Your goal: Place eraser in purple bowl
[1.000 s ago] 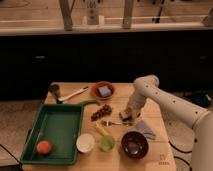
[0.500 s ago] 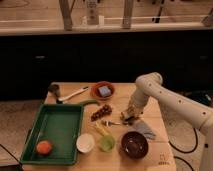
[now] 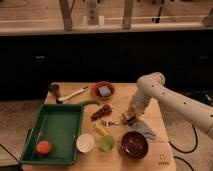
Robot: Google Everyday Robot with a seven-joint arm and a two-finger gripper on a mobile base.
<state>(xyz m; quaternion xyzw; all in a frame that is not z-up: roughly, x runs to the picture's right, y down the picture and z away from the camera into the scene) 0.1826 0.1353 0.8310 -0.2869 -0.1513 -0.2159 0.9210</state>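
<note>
The purple bowl (image 3: 133, 143) stands near the table's front edge, right of the green cup. My gripper (image 3: 127, 118) is low over the table, just behind and slightly left of the bowl, at the end of the white arm (image 3: 150, 92). A small dark and tan block, the eraser (image 3: 124, 120), shows right at the gripper's tip. I cannot tell whether it is held or lying on the table.
A grey-blue cloth (image 3: 143, 128) lies right of the gripper, and a fork (image 3: 111, 122) left of it. Dark grapes (image 3: 101, 111), an orange-red bowl with a blue sponge (image 3: 103, 91), a brush (image 3: 70, 95), a white cup (image 3: 85, 142), a green cup (image 3: 107, 143) and a green tray (image 3: 55, 125) holding an orange fruit (image 3: 44, 147) fill the rest.
The arm's elbow has shifted slightly to the right and up. The gripper has stayed low at nearly the same spot behind the purple bowl.
</note>
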